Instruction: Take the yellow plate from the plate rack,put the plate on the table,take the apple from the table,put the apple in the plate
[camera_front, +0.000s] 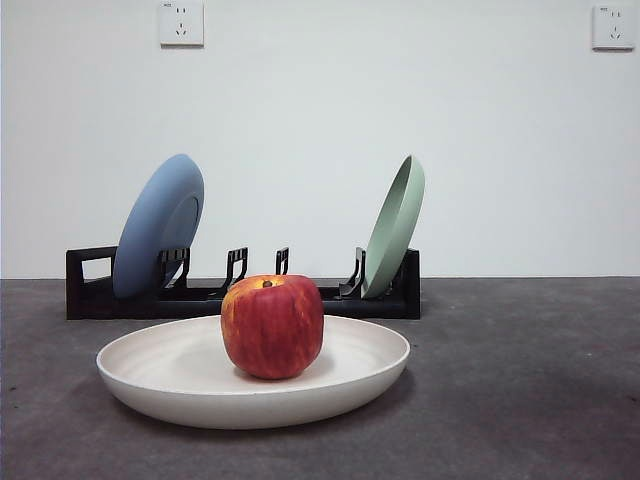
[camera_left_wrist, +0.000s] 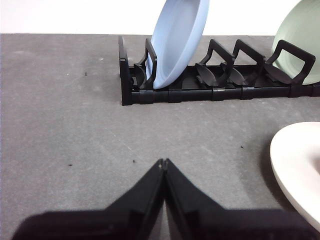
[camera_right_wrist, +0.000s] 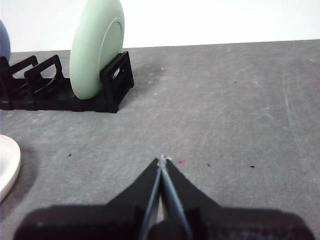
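1. The left end effector (camera_left_wrist: 163, 162) hovers low over bare bench (camera_left_wrist: 75, 125), jaws pressed together and gripping nothing. The handle end of the plate rack (camera_left_wrist: 210, 87) stands ahead of it, across open bench, with the blue plate (camera_left_wrist: 177, 42) leaning in a slot there. The rim of the yellow plate (camera_left_wrist: 297, 170) lies off to one side of this end effector, apart from it.

2. In the front view the yellow plate (camera_front: 180, 375) sits flat on the bench, in front of the rack (camera_front: 90, 285). The apple (camera_front: 272, 326) stands upright in the plate's middle, stem up, well inside the rim. Being round, it has no long axis to speak of.

3. The rack holds two plates on edge: the blue one (camera_front: 160, 225) near the handle end and the pale green plate (camera_front: 395, 225) at the far end. The slots between them are vacant.

4. The right end effector (camera_right_wrist: 161, 160) likewise hovers over bare bench, jaws together and gripping nothing. The green plate (camera_right_wrist: 95, 47) and the rack's end (camera_right_wrist: 115, 82) are ahead of it to one side; only a sliver of the yellow plate's rim (camera_right_wrist: 7, 165) shows at the picture's edge.

5. By my judgement both steps are done, so no further reach is needed. Neither arm looks plainly nearer to the plate.
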